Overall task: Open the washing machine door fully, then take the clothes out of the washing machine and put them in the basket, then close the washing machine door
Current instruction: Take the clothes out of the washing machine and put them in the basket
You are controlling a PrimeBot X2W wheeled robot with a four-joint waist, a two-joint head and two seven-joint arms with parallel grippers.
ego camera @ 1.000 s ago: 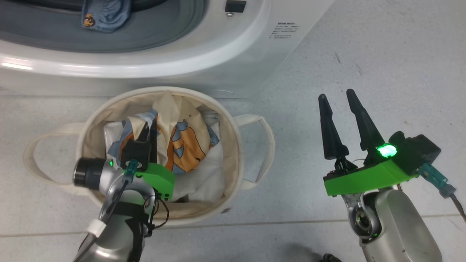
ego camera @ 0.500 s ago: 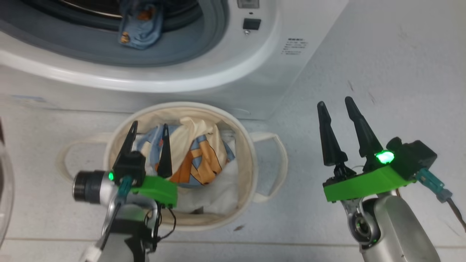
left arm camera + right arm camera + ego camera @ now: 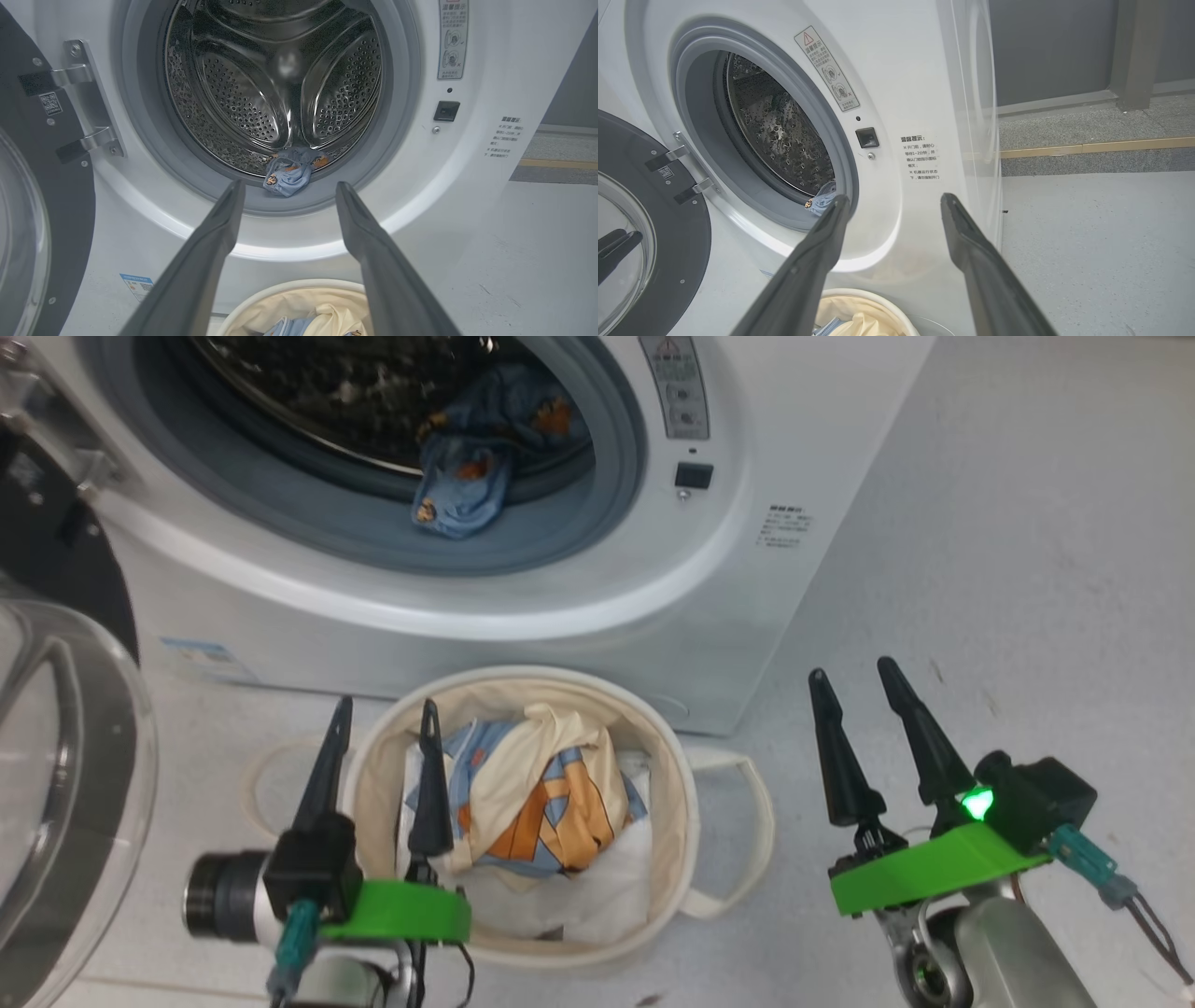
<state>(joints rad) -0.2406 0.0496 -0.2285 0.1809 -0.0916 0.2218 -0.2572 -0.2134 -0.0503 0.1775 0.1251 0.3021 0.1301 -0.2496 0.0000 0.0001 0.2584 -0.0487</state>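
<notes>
Lifted out of the basket [image 3: 677, 803] since 1 second ago: left gripper [image 3: 386, 704], now at the lower left of the head view, its 2 fingers spread well apart and holding nothing. Shows 1 finger left of the rim and the other across the basket's inside. Whole head view shifted as well through camera motion, with far more of the drum [image 3: 280, 70] in frame.

Across the top of the head view: washing machine [image 3: 794, 448], white, grey gasket [image 3: 560, 541] ringing the open drum. Along the left edge: washing machine door [image 3: 75, 756], swung wide open, clear dome inside a black rim, hung on the hinge [image 3: 84, 107] at the upper left of the left wrist view.

At lower centre: basket, round cream canvas with 2 loop handles [image 3: 767, 821], standing on the floor [image 3: 1027, 569] just in front of the machine. Inside it: cream garment [image 3: 537, 793] with blue and orange blocks, lying on a white sheet [image 3: 597, 896].

At the lower right: right gripper [image 3: 851, 668], over bare floor, well apart from the basket, fingers fully spread, empty.

Smallest, at upper centre: blue garment [image 3: 467, 495] with orange-brown prints, draped over the drum's lower lip onto the gasket, and just above the gap between the left fingers in the left wrist view.
</notes>
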